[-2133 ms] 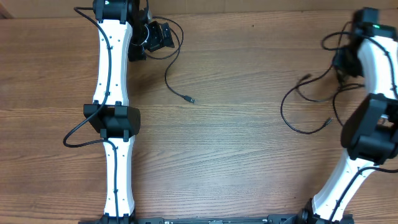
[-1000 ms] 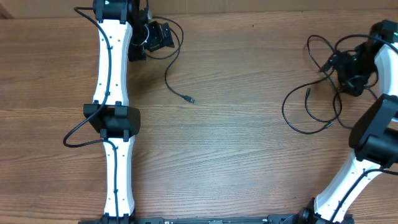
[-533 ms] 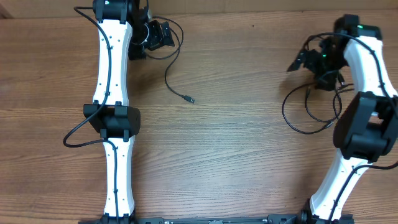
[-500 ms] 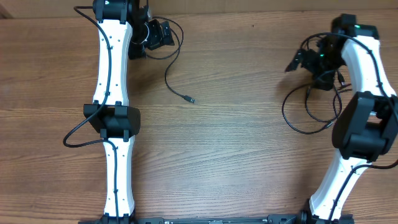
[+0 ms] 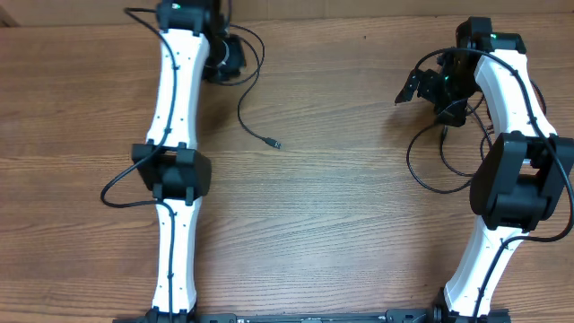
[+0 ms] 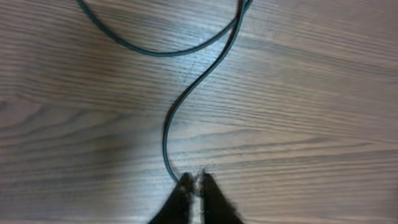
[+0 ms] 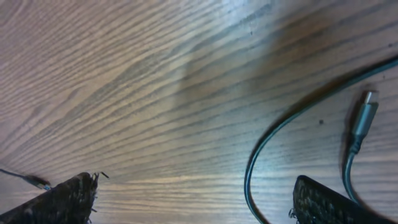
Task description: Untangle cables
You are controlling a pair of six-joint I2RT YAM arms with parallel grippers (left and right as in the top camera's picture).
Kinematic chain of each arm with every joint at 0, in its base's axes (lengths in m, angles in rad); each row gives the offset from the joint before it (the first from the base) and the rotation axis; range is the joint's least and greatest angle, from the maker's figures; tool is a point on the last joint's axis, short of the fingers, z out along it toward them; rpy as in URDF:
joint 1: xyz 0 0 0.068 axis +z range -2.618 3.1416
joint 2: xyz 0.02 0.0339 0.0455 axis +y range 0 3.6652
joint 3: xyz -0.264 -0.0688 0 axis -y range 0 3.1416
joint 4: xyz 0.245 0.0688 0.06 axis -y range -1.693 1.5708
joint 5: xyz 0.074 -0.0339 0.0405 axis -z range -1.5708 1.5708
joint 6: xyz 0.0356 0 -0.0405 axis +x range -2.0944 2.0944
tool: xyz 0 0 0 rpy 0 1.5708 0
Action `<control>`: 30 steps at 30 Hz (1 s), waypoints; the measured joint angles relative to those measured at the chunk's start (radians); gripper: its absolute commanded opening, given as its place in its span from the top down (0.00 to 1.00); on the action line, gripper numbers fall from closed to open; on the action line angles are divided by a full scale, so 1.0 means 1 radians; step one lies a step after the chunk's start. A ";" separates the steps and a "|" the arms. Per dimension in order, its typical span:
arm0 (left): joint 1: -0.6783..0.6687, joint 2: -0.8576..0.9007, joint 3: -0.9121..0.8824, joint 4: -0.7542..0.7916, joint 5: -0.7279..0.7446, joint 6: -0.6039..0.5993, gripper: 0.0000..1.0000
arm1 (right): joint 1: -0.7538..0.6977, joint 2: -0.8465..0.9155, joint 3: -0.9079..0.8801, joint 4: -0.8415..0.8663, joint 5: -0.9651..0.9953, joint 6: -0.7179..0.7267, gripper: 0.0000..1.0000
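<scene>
One thin black cable (image 5: 241,115) curves from the far left of the table down to its silver-tipped plug (image 5: 274,144). My left gripper (image 5: 226,56) is shut above this cable's far end; in the left wrist view the cable (image 6: 176,109) passes on the table below the pinched tips of the gripper (image 6: 196,185). On the right, looped cables (image 5: 420,176) lie beside the right arm. My right gripper (image 5: 420,85) hangs open above their upper left part. In the right wrist view a cable (image 7: 264,146) passes between the wide-apart jaws of the gripper (image 7: 199,199), untouched, with a plug (image 7: 362,121) at the right.
The wooden table (image 5: 341,224) ends at a far edge just behind both grippers. A thick black arm wire (image 5: 115,190) bulges left of the left arm's elbow. The right arm's elbow (image 5: 520,184) stands over part of the right loops.
My left gripper has shut above the cable end and the left arm has shifted slightly right. The right gripper has swung left and farther back over the loops and has opened.
</scene>
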 measured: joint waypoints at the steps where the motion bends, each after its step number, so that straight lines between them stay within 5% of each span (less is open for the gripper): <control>1: -0.010 0.000 -0.023 0.019 -0.013 0.000 0.96 | 0.000 0.000 0.000 0.007 0.000 0.000 0.00; 3: -0.027 0.000 -0.066 0.058 -0.028 0.000 0.95 | 0.000 0.000 0.000 0.016 0.000 0.000 0.00; 7: -0.046 0.000 -0.137 0.131 -0.048 0.006 0.57 | 0.000 0.000 0.000 0.021 0.000 0.000 0.00; 11: -0.048 0.002 -0.182 0.186 -0.081 0.005 0.66 | 0.000 0.000 0.000 0.023 0.000 0.000 0.00; 25: -0.045 0.002 -0.395 0.366 -0.151 0.027 0.61 | 0.000 0.000 0.000 0.049 0.000 0.000 0.00; 30: -0.045 -0.001 -0.436 0.381 -0.163 0.030 0.91 | 0.000 0.000 0.000 0.050 0.000 0.000 0.00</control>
